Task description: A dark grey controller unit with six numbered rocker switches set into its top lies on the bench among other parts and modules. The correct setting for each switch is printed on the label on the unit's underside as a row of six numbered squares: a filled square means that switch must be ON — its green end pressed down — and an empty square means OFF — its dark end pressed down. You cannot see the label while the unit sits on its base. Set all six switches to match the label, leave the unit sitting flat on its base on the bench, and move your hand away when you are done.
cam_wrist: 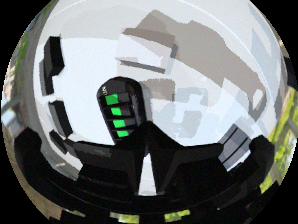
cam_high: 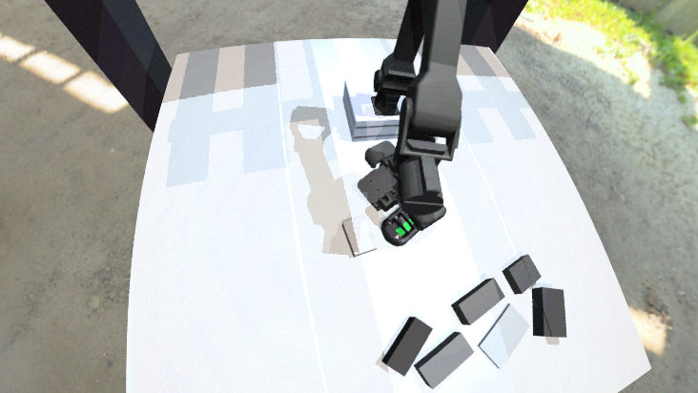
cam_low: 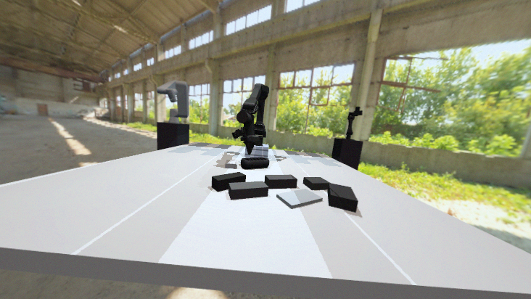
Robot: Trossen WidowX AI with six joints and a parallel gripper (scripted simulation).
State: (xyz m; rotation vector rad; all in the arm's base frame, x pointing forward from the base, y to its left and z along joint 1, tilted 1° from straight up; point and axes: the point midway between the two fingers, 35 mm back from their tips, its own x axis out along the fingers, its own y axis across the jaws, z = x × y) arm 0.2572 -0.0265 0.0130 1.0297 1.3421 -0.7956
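5 dark blocks (cam_high: 477, 300) (cam_low: 281, 181) obstruct the bench (cam_high: 219, 293) (cam_low: 237, 234) beyond the controller (cam_high: 400, 229) (cam_low: 254, 162) (cam_wrist: 120, 107).

You are operating a matte black, six-joint arm (cam_high: 440, 93) (cam_low: 256, 107) that is showing angular, faceted links and a thick, rounded forearm housing (cam_high: 420, 182). Its black end effector (cam_low: 249, 152) (cam_wrist: 147, 124) is displaying two wedge-shaped fingers, tapering to narrow tips, their jaws closed together.
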